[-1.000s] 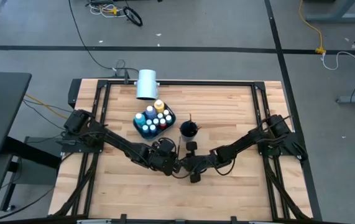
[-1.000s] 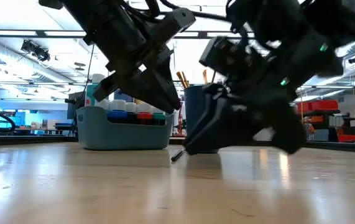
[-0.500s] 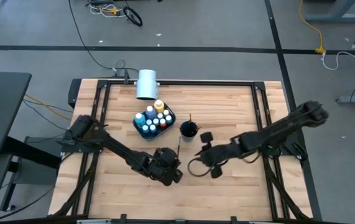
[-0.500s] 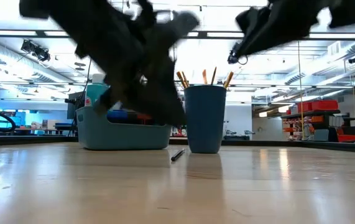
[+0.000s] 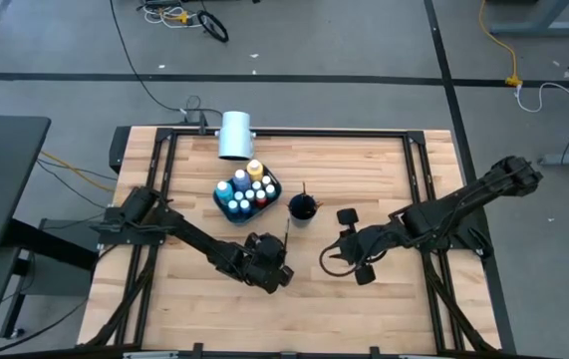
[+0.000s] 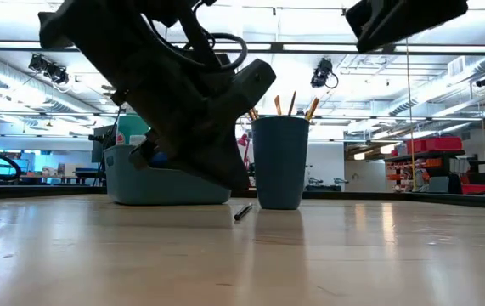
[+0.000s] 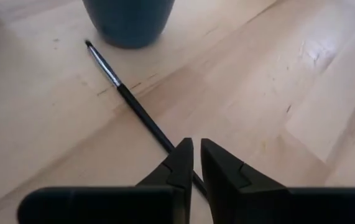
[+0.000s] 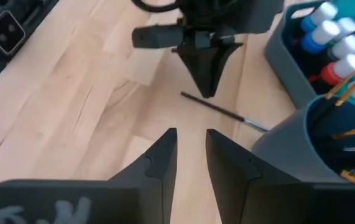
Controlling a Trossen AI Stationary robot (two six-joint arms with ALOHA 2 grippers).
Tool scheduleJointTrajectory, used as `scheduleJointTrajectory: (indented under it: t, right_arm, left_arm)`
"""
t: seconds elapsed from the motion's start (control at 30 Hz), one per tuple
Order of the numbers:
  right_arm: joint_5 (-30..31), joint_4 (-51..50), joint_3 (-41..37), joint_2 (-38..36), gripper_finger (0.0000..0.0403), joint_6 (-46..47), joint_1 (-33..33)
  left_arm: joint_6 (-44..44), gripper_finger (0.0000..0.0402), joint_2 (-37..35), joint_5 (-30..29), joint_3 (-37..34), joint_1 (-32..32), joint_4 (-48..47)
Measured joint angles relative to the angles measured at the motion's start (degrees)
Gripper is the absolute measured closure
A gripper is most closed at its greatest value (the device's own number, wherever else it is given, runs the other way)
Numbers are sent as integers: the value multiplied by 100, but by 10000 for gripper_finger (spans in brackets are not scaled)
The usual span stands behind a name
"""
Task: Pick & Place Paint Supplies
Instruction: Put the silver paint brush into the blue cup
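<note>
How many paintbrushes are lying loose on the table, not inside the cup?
1. The single paintbrush lies flat on the wood just in front of the blue cup, at the left hand. More brushes stand inside the cup.

Seen level across the wooden table, a dark gripper reaches down in front of a light-blue bin of paint bottles, a dark paintbrush lying just beside a blue cup holding orange-handled brushes.
</note>
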Motion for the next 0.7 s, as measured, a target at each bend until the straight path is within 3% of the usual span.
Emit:
scheduleJointTrajectory:
  t: [0.3, 0.7]
  right_arm:
    - [-586, -45, -4, 187, 314, -4, 6]
    - [-586, -151, -4, 195, 314, -9, 6]
  left_arm:
    - [616, 357, 94, 141, 1, 174, 118]
    - [820, 268, 446, 443, 22, 479, 298]
